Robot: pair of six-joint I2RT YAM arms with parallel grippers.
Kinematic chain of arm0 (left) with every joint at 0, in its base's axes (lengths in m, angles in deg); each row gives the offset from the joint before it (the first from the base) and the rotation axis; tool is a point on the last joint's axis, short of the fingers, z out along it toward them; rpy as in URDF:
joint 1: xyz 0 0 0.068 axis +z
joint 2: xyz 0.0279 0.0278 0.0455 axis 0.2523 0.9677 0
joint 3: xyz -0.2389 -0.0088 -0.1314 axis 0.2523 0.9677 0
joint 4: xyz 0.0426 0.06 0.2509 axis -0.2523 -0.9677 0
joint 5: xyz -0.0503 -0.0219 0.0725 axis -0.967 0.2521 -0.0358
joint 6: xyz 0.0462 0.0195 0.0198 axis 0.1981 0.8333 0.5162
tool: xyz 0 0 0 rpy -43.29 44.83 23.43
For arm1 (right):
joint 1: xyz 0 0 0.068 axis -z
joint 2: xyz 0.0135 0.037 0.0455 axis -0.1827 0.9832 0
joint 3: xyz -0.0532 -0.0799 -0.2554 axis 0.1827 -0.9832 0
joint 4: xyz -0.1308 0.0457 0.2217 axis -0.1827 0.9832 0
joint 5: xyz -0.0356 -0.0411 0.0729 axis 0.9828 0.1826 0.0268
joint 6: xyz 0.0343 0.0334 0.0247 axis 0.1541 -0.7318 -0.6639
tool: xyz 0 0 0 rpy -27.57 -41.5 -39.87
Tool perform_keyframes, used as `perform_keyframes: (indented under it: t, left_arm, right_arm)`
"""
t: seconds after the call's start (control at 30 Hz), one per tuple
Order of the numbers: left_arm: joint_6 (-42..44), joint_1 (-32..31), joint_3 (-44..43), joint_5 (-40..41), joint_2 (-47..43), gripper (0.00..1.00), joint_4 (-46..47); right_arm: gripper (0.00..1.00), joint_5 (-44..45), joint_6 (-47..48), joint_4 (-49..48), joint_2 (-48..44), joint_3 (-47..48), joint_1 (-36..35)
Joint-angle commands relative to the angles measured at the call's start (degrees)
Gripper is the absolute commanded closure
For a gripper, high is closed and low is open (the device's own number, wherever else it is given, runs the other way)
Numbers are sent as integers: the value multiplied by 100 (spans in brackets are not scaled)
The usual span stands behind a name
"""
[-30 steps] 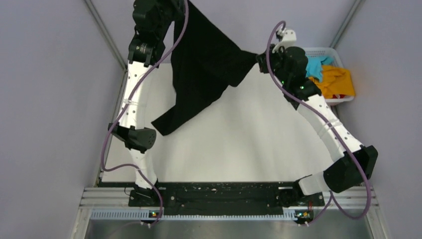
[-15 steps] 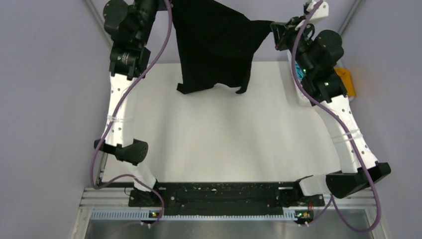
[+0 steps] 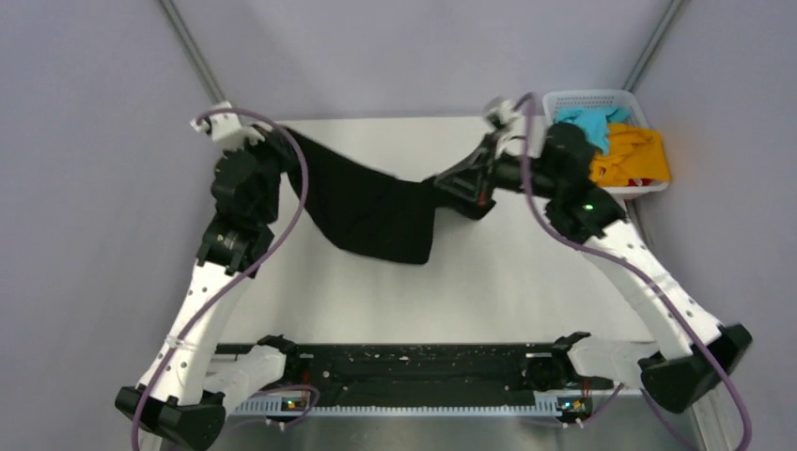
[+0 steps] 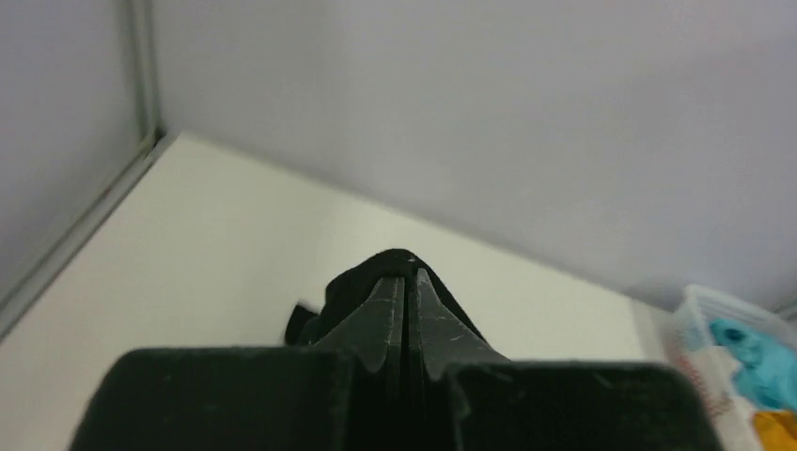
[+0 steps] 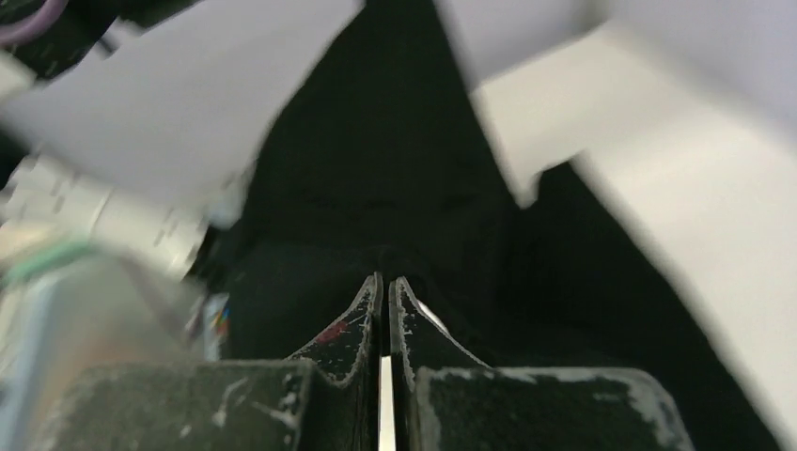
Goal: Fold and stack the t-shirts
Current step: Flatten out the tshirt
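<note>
Black t-shirt is much nearer the near side than half a second ago. Then it hung high against the far wall; now it is stretched between the two arms, still held well above the far-middle of the counter, with its loose edge sagging toward the near side. Whether that edge touches the surface cannot be told from above.

Left jaws: clenched on the far-left end of the shirt. The left wrist view shows a black tuft nipped between the closed tips.
Right jaws: clenched on the other end, right of centre. The right wrist view is blurred, with black cloth filling the space past the tips.

Turquoise t-shirt and orange t-shirt lie in the white basket at far right, not yet folded.

Step in hand (judgement): laying the shirt flat, ready for folding.
- Hold both grips until the body rests on the counter.
- Hold the gripped edge taut and level.
- Draw toward the near side so the hanging edge lands first and does not double under.
- The cloth looks bunched at the right end; spreading the arms wider should clear it.
- Right arm is close to the basket, so mind it.
</note>
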Motion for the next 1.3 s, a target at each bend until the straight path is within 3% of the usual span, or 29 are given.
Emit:
perform_keyframes:
  t: [0.0, 0.07, 0.17, 0.27, 0.33, 0.4, 0.5, 0.63, 0.77, 0.87, 1.07, 1.27]
  left_arm:
    - [-1524, -2, 1826, 1871, -620, 100, -600]
    - [-2338, 11, 2061, 2771, -711, 97, -1618]
    - [-3439, 74, 1930, 3894, -549, 78, -3414]
    - [-4224, 136, 1676, 4143, -313, 39, -4653]
    - [-4385, 152, 1644, 4017, -245, 20, -4885]
    - [-4334, 156, 1665, 3738, -216, 8, -4800]
    - [-4058, 162, 1748, 3178, -179, 5, -4410]
    - [-3250, 156, 2080, 1734, -33, 5, -3194]
    - [-3098, 153, 2381, 248, 478, 5, -2562]
    - [-3141, 144, 2467, -497, 1172, 4, -2530]
    - [-3203, 234, 2300, -638, 2533, 5, -2448]
    - [-2887, 306, 1579, -871, 3847, 5, -1793]
  right_arm:
    - [100, -1704, 447, 799, 1027, -301, -1363]
    - [100, -2192, 866, 1308, 1673, -75, -1887]
    - [98, -1974, 1123, 1623, 2488, 8, -2311]
    - [94, -1639, 1123, 1651, 3171, -5, -2475]
    - [82, -1621, 1256, 1756, 3459, 37, -2511]
    - [60, -1278, 1313, 1836, 3510, 2, -2513]
    - [29, -209, 1289, 1844, 3248, -126, -2480]
    - [2, 689, 469, 1547, 2994, -295, -1791]
    - [1, 1205, -164, 1103, 3015, -482, -742]
    - [1, 1823, -153, 895, 3337, -396, -475]
    - [7, 2728, -251, 899, 4621, 413, -165]
    - [7, 3045, -412, 603, 5034, 373, 49]
